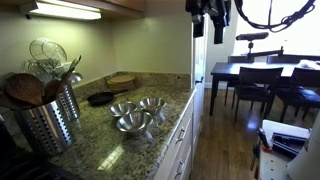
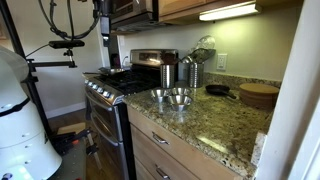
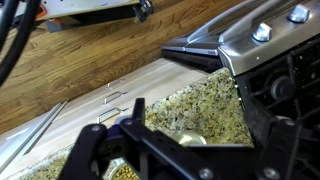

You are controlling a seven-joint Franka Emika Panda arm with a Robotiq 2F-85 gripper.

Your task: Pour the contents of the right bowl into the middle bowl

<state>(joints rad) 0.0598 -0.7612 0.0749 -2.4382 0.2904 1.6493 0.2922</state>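
Your claw [image 1: 207,28] hangs high over the stove [image 2: 115,85] end of the granite desk [image 1: 150,140], its jaws spread wide with nothing between them. The three steel bowls [image 1: 133,122] sit clustered together on the desk, well below the claw and untouched.
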